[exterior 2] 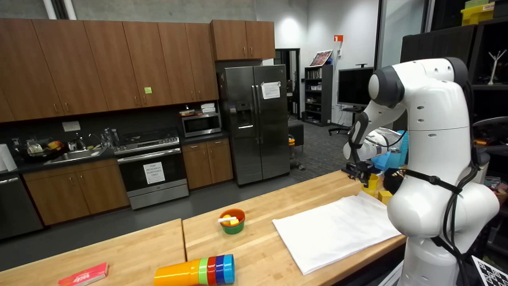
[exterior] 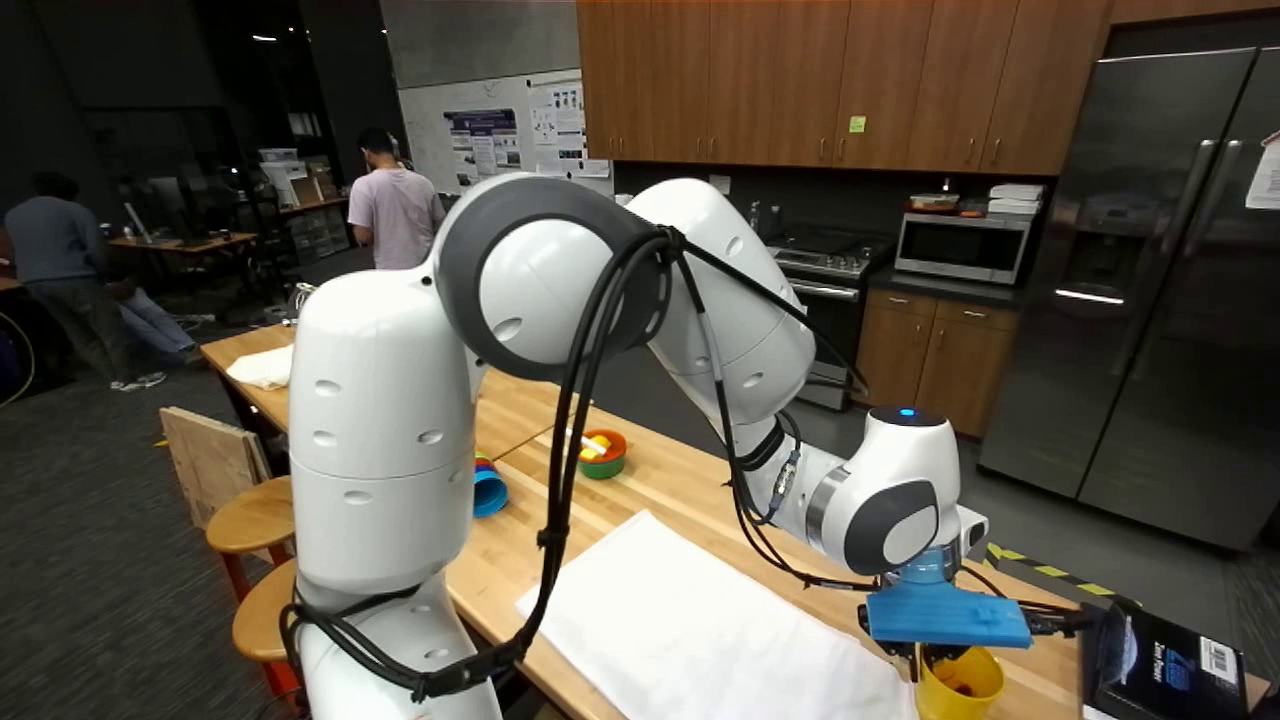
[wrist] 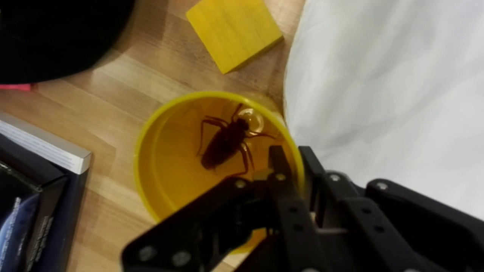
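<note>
A yellow cup point(wrist: 162, 155) stands upright on the wooden table, with a dark brown toy-like cockroach point(wrist: 225, 143) inside it. My gripper point(wrist: 292, 151) comes down over the cup's right side in the wrist view. One finger is inside and the other outside, close together with the wall pinched between them; contact at the tips is hard to see. In both exterior views the gripper point(exterior: 920, 668) reaches the cup point(exterior 2: 371, 184) at the table's end. A blue piece point(exterior: 948, 615) sits on the gripper's upper part.
A yellow wooden block point(wrist: 234, 34) and a white cloth point(wrist: 385, 94) lie beside the cup. A black box point(exterior: 1170, 660) and a black rounded object point(wrist: 56, 34) are close by. Farther off are an orange-and-green bowl point(exterior 2: 234, 229), nested colored cups point(exterior 2: 178, 274) and a pink box point(exterior 2: 84, 275).
</note>
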You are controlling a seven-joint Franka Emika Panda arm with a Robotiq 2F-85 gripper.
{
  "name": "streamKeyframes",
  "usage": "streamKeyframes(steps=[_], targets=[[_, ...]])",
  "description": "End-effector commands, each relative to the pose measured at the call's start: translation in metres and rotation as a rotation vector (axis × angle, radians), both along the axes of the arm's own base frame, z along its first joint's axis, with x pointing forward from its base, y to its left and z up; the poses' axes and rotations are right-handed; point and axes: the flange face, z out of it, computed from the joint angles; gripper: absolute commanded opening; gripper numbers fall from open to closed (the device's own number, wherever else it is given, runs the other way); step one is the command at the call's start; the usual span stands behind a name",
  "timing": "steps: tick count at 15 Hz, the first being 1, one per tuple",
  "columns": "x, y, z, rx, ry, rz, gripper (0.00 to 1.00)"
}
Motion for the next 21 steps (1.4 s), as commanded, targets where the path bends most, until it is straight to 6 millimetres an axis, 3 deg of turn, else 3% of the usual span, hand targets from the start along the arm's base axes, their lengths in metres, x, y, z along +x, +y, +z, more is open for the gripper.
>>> streamKeyframes(steps=[1,6,9,16,21], targets=[[0.002,-0.002,0.011,-0.046,-0.061,-0.025,0.00],[0.005,0.002,0.037,-0.096,-0.192,-0.042,0.01],[0.004,0.014,0.060,-0.099,-0.269,-0.022,0.01],[-0.021,0.098,0.112,-0.012,-0.335,0.281,0.01],[-0.045,0.133,0.140,-0.071,-0.345,0.559,0.01]])
